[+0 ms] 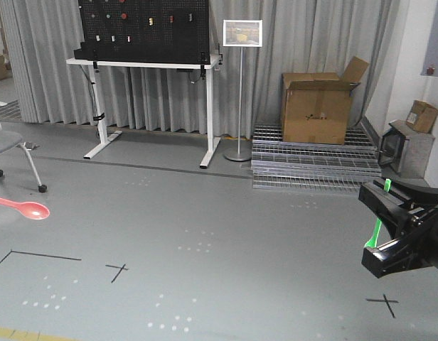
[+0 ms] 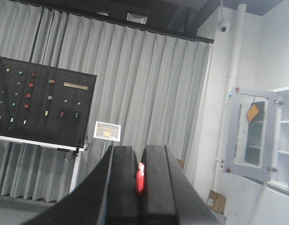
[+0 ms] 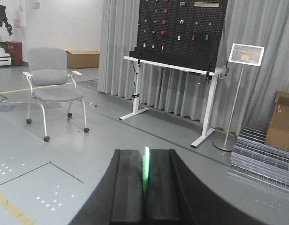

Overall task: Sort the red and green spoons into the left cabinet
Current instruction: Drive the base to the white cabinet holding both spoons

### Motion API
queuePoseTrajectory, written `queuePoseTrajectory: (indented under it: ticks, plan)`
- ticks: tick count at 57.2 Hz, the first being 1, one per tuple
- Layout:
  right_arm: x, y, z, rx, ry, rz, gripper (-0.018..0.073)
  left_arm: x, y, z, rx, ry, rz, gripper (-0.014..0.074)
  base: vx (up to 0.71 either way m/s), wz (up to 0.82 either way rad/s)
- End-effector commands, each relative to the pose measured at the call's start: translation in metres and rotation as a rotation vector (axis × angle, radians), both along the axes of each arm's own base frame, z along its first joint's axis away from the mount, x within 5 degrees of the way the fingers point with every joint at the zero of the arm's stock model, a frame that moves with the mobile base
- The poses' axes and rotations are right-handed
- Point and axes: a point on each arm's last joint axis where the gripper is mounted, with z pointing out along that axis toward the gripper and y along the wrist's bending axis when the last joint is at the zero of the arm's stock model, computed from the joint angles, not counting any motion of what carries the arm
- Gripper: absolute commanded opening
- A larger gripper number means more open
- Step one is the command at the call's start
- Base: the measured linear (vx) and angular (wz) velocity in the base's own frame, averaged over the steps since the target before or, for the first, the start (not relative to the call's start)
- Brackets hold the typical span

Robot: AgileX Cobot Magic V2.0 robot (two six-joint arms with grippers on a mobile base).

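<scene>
- Left hand (image 2: pixel 140 152): fingers drawn narrow, pinching the red spoon (image 2: pixel 140 180), which shows as a thin red strip in the slit between the two pads
- Front view: the red spoon's bowl (image 1: pixel 35 210) and part of its handle reach in from the left edge, in the air above the floor; the left hand itself is out of frame there
- Right hand (image 1: pixel 372 226): closed on the green spoon (image 1: pixel 376 231), which stands nearly upright between the upper and lower fingers, its tip showing above the upper one
- Far ahead of both hands: a black pegboard (image 1: pixel 144 28) on a white-legged surface (image 1: pixel 144 64)
- High to the right of the left hand: a white cabinet (image 2: pixel 247 136), its door open
</scene>
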Motion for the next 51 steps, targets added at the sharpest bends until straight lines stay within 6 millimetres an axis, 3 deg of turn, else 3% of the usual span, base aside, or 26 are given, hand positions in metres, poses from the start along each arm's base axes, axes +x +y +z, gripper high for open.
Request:
queuePoseTrajectory:
  ticks: [1, 51]
  plan:
    - [-0.0046, 0.0019, 0.0176, 0.035, -0.084, 0.033, -0.0001, -0.0039, -0.0006, 0.0159, -0.026, -0.102, -0.008, 0.0001, 0.62, 0.04]
    - [-0.0046, 0.0020, 0.0177, 0.036, -0.085, 0.034, -0.0001, -0.0039, -0.0006, 0.0159, -0.026, -0.102, -0.008, 0.0001, 0.62, -0.06]
